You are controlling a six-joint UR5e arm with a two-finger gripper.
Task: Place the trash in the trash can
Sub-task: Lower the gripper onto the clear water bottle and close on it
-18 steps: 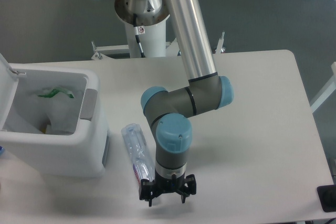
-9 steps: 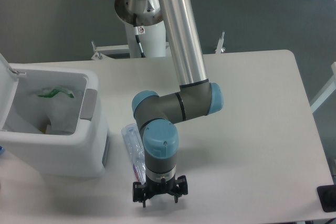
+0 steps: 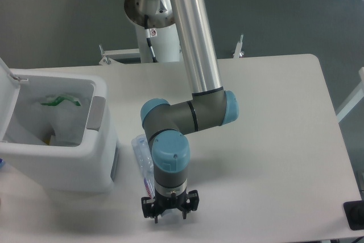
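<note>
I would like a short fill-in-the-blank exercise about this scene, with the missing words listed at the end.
1. The lid of the trash can is ____.
2. The plastic bottle lies on the ____, between the trash can and the arm.
3. The trash can stands at the ____ edge of the picture.
4. The gripper points ____ toward the table.

Missing words: open; table; left; down

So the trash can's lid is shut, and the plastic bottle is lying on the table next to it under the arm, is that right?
Not quite. The camera view shows the trash can with its lid open, swung up at the left, and the inside visible. The rest holds: the plastic bottle lies on the table beside the can, partly hidden under the arm, with the gripper near its lower end.
</note>
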